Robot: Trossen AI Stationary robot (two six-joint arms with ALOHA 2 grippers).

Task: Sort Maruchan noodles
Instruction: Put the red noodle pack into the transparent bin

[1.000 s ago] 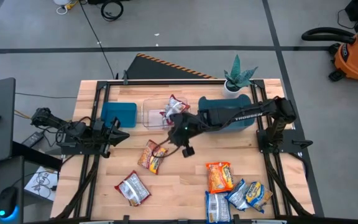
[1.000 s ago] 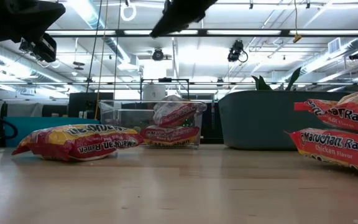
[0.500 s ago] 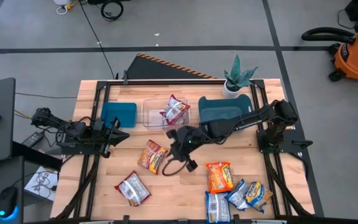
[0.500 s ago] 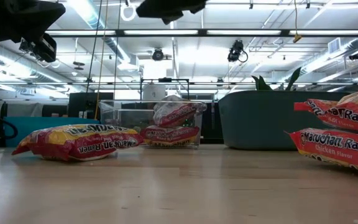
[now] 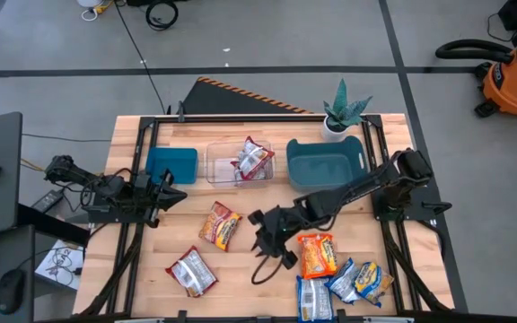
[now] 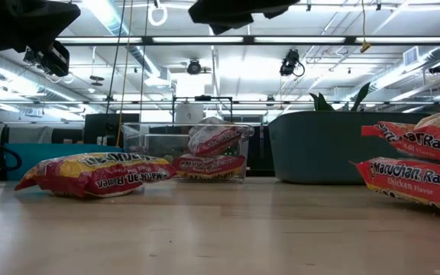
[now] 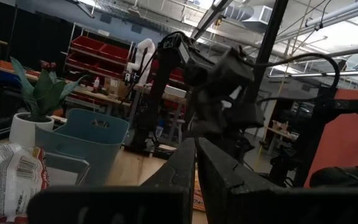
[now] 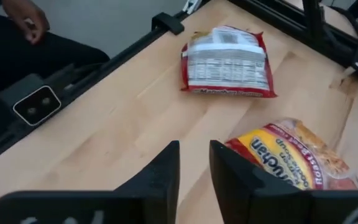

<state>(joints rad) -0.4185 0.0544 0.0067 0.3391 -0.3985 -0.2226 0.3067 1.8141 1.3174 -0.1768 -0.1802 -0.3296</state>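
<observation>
My counter point(image 5: 240, 269) is pale wood, set on a grey concrete floor with an orange shop vacuum point(image 5: 514, 76) off to the right. My left fingers point(image 5: 176, 196) rest clenched and empty at the counter's left edge, near the small blue bin point(image 5: 170, 165). Right of that bin stands the clear tub point(image 5: 218, 163) holding red-and-silver Maruchan packets point(image 5: 252, 159), then the large blue bin point(image 5: 323, 163) and a potted plant point(image 5: 342, 109). On the open wood lie a red-and-silver packet point(image 5: 191, 271), an orange packet point(image 5: 220, 224), another orange packet point(image 5: 316, 255) and blue-and-yellow packets point(image 5: 348, 285) at the near right. My right fingers point(image 5: 268, 240) hang slightly apart, grasping nothing, between the two orange packets. A second ago that arm was up beside the tub; it has since swung down toward the near edge.
</observation>
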